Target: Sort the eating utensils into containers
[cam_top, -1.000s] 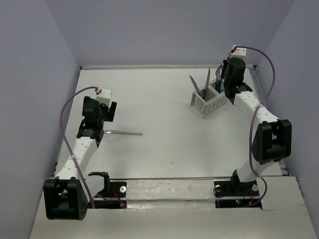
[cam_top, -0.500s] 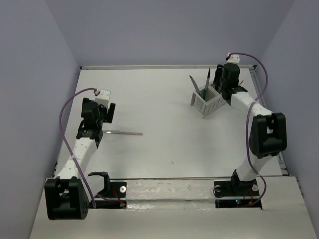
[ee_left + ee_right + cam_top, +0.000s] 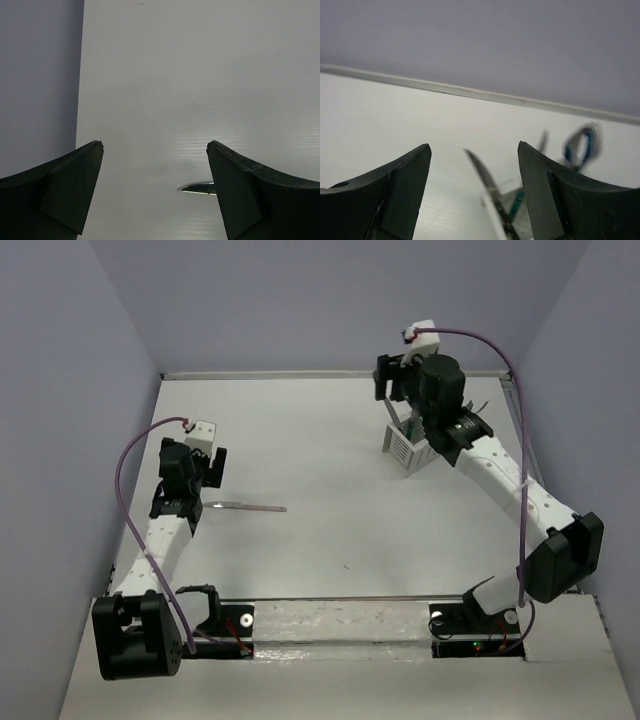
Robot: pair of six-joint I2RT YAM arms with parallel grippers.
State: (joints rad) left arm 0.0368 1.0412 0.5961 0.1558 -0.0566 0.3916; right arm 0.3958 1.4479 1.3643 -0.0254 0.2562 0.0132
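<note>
The eating utensils were split between two places. One knife (image 3: 248,506) lay flat on the table (image 3: 320,560) by itself, well apart from the rest, with its metal blade pointing toward the left gripper (image 3: 187,508) and its dull pinkish handle pointing away toward the middle of the table. The others stood in the white slatted caddy (image 3: 408,448) at the far right of the table, near the back wall (image 3: 330,300).

The left gripper (image 3: 155,145) hung well above the table at the blade end of the knife, jaws spread wide and holding nothing. In the left wrist view only the shiny tip of the knife (image 3: 199,187) showed. It lay on the table below the gap between the two fingers, appearing close beside the finger (image 3: 250,195) on the right of that view. The two did not touch.

The right gripper (image 3: 390,380) was raised above and just behind the caddy, toward its left side in the top view. It too was wide open and empty (image 3: 474,147). Its wrist view was blurred. A knife blade (image 3: 482,172) leaned up between and below the fingertips, with a teal handle (image 3: 517,197) just beside it. A blue-handled piece (image 3: 582,145) stood outside the gap, past the finger on the right of that view. None of the utensils in the caddy touched the gripper.
</note>
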